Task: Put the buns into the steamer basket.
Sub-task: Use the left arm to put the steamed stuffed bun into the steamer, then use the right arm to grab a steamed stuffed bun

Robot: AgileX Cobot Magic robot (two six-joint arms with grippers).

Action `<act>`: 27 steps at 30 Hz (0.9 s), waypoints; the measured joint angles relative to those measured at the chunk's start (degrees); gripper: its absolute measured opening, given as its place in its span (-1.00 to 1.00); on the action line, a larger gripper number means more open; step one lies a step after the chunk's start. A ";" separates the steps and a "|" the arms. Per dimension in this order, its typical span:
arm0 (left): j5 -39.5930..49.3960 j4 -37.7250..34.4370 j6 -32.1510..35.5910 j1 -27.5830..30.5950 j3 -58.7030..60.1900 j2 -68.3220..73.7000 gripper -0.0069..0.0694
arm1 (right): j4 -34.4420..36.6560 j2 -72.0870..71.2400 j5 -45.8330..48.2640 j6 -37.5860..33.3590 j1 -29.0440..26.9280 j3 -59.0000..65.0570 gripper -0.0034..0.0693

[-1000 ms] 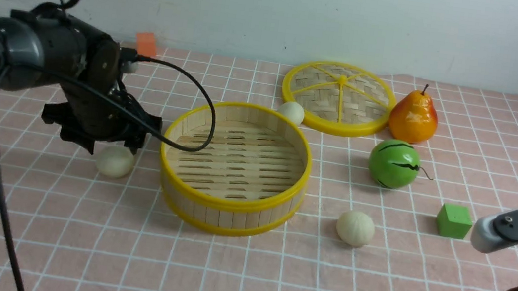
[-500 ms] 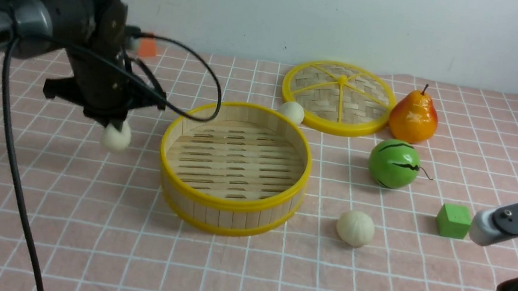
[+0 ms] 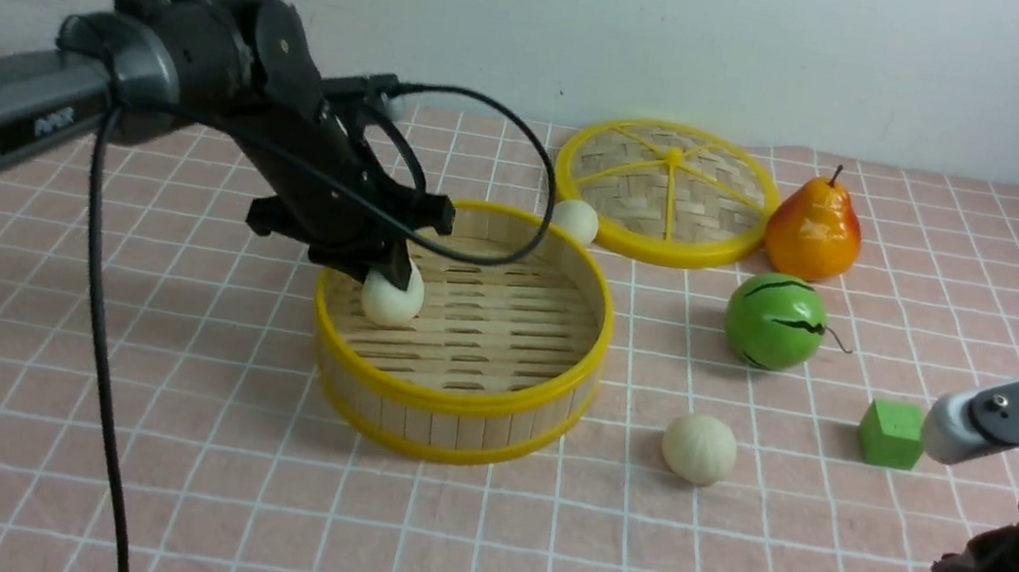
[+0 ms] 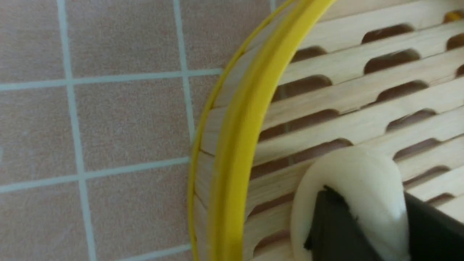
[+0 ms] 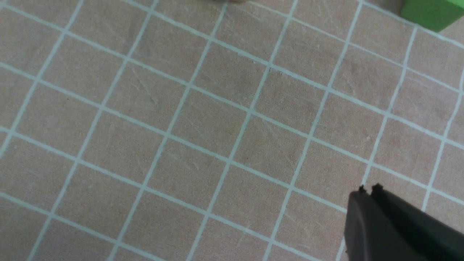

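The steamer basket, bamboo slats with yellow rims, stands mid-table; its rim also shows in the left wrist view. My left gripper is opening to let go of a cream-white bun over the basket's left inner side, above the slatted floor; the bun shows between the black fingers in the left wrist view. A second bun lies on the cloth right of the basket. A third bun lies behind the basket, by the lid. My right gripper is shut and empty at the front right.
A woven disc lid lies at the back. An orange pear and a green striped melon ball stand right of the basket. A green cube sits near my right arm; it also shows in the right wrist view.
My left gripper has lifted the bun from the cloth left of the basket and carried it right, over the basket's rim. My right arm has shifted slightly.
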 joint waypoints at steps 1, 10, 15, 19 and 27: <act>-0.34 1.13 0.00 -0.77 0.00 0.31 -0.10 | 0.33 0.00 -0.07 0.00 0.00 0.00 -0.85; 2.13 16.87 -9.58 -7.01 0.12 -7.62 0.81 | 8.30 5.66 2.67 -3.79 0.00 -9.02 -0.28; 7.34 24.19 -13.76 -8.06 0.12 -19.20 0.66 | 15.76 16.69 1.26 -9.08 0.00 -17.69 0.37; 15.68 24.34 -14.70 -8.23 0.12 -29.97 0.34 | 17.96 29.52 -1.60 -11.77 0.00 -25.23 0.73; 21.14 23.29 -15.09 -8.46 11.64 -47.66 -0.17 | 11.63 49.24 -2.90 -11.85 0.00 -36.91 0.39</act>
